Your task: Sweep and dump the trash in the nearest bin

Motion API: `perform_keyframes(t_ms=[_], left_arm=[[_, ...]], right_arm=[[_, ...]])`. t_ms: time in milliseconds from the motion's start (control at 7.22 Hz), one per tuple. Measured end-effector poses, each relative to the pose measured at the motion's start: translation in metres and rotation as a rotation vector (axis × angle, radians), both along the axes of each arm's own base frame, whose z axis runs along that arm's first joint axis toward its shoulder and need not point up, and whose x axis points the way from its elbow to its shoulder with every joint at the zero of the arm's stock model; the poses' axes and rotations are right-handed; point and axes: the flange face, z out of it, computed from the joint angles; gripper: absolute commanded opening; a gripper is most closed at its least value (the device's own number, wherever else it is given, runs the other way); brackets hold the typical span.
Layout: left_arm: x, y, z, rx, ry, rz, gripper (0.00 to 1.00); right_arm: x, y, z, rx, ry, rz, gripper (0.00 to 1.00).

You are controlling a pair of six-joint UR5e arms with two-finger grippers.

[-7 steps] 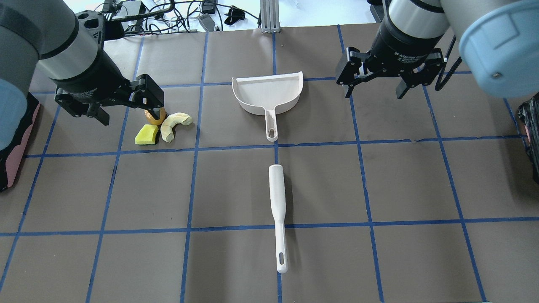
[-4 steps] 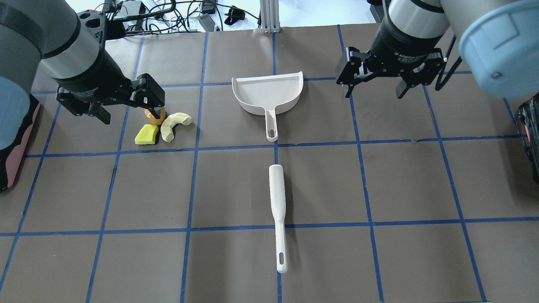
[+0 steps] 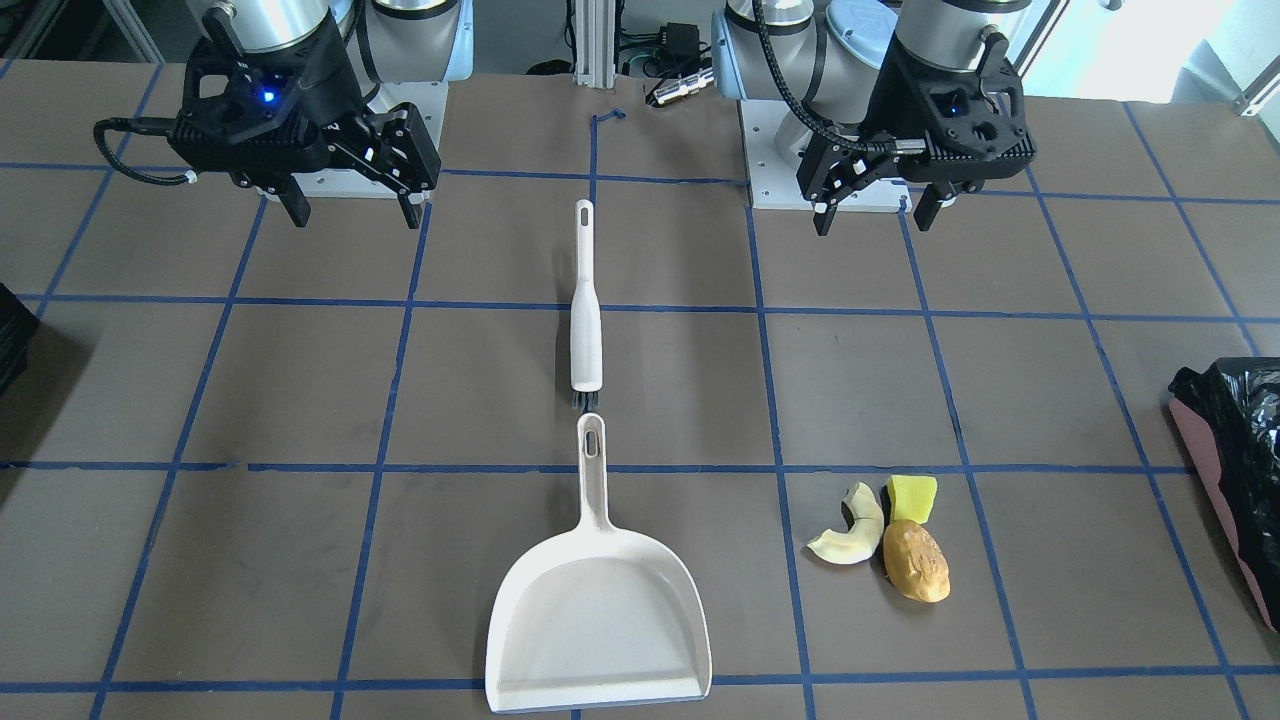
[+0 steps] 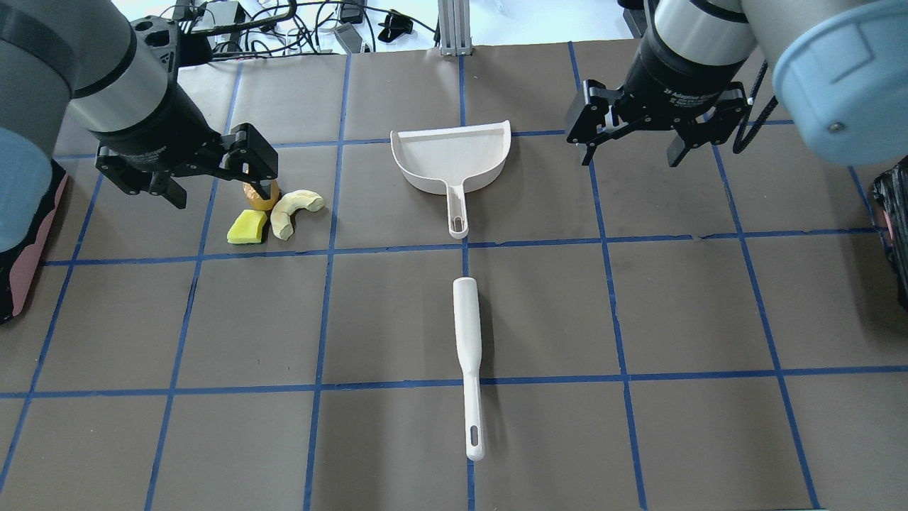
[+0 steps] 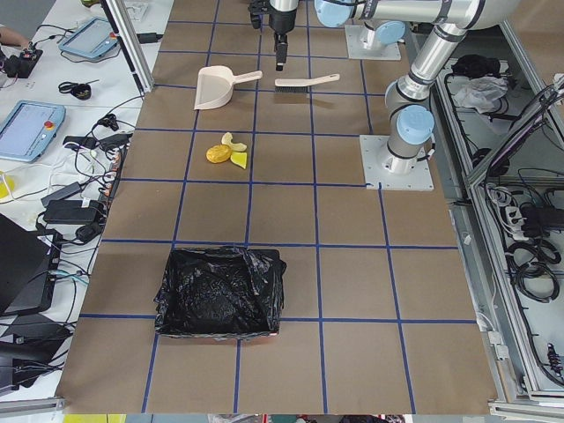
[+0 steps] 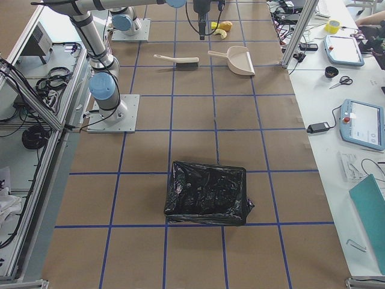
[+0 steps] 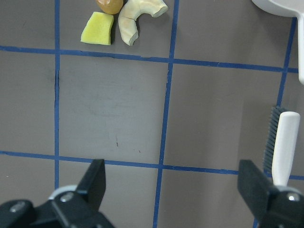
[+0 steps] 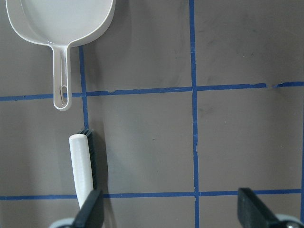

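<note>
The trash lies in a small cluster on the table's left half: a pale melon-like slice [image 4: 294, 211] [image 3: 850, 530], a yellow wedge [image 4: 247, 228] [image 3: 912, 497] and an orange-brown potato-like lump [image 4: 259, 196] [image 3: 917, 562]. My left gripper [image 4: 216, 197] [image 3: 872, 222] [image 7: 173, 183] hovers open and empty above the table, well short of the trash. My right gripper [image 4: 630, 157] [image 3: 355, 217] [image 8: 171, 206] hovers open and empty on the right half. A pink-sided bin [image 4: 28, 241] [image 3: 1225, 470] [image 5: 220, 291] with a black bag stands at the table's left end.
A white dustpan [image 4: 454, 160] [image 3: 595, 620] lies in the middle at the far side, handle toward me. A white brush [image 4: 468, 341] [image 3: 586, 300] lies in line with it, nearer me. A second black-bagged bin [image 4: 895, 213] [image 6: 207, 191] stands at the right end.
My left gripper has shifted very slightly. The right gripper, trash, dustpan and brush have not moved.
</note>
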Motion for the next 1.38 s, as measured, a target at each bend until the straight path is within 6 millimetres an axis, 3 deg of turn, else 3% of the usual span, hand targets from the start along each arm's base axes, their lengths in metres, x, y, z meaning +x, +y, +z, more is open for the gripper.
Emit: perform_keyframes(t_ms=[554, 831, 1108, 1385], left_arm=[[0.001, -0.003, -0.003, 0.001, 0.001, 0.002, 1.0], [0.002, -0.017, -0.008, -0.029, 0.0, 0.006, 1.0], [0.003, -0.041, -0.015, -0.035, -0.001, 0.009, 1.0], [0.006, -0.077, -0.019, -0.041, -0.018, 0.01, 1.0]], right_arm=[[0.0, 0.0, 0.0, -0.001, 0.001, 0.0, 1.0], [0.005, 0.005, -0.005, 0.014, -0.002, 0.02, 1.0], [0.038, 0.028, -0.041, 0.094, 0.002, 0.097, 1.0], [0.094, 0.076, -0.098, 0.194, 0.027, 0.223, 1.0]])
